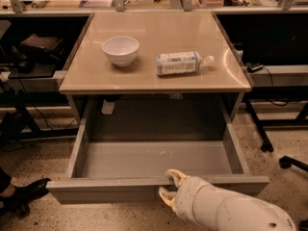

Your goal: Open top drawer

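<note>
The top drawer [154, 160] is a wide grey box under the beige tabletop [154, 76]. It stands pulled far out toward me and its plain grey inside is bare. My gripper [169, 186] is at the drawer's front panel [106, 191], right of its middle. One pale fingertip [175, 176] hooks over the top edge of the panel and the other [165, 196] lies against the panel's outer face, so the fingers are closed on the panel. My white arm [231, 211] reaches in from the lower right.
A white bowl [120, 49] and a plastic bottle lying on its side [180, 63] rest on the tabletop. Dark shelving flanks the table on both sides. A person's black shoe [24, 191] is on the floor at the lower left. A chair base [291, 162] stands at the right.
</note>
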